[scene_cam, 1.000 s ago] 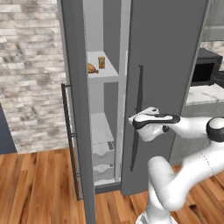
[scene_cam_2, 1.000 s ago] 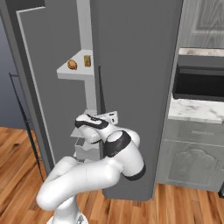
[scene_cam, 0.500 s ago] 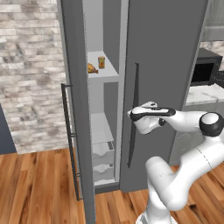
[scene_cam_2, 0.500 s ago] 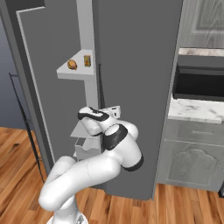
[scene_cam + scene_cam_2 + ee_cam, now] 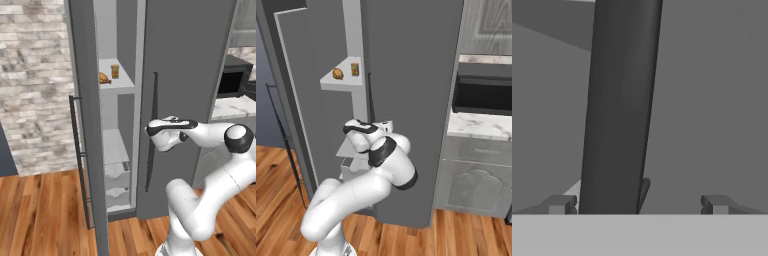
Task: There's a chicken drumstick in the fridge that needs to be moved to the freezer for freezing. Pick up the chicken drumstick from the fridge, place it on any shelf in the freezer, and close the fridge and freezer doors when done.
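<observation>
Chicken drumstick (image 5: 104, 78) on pale shelf (image 5: 123, 84) (brick wall (image 5: 35, 80) beside), tool (image 5: 636, 205) spread around door handle (image 5: 619, 107).

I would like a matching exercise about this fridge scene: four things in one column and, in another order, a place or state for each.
Things:
1. chicken drumstick
2. orange-yellow carton
3. hand
4. bar handle

Places or states:
A. upright on the shelf
B. passes between the open fingertips
C. lying on the shelf, beside the carton
D. at the door's dark bar

Pairs: 1-C, 2-A, 3-D, 4-B

Door handle (image 5: 619, 110) between spread end effector (image 5: 637, 204) fingertips.
</observation>
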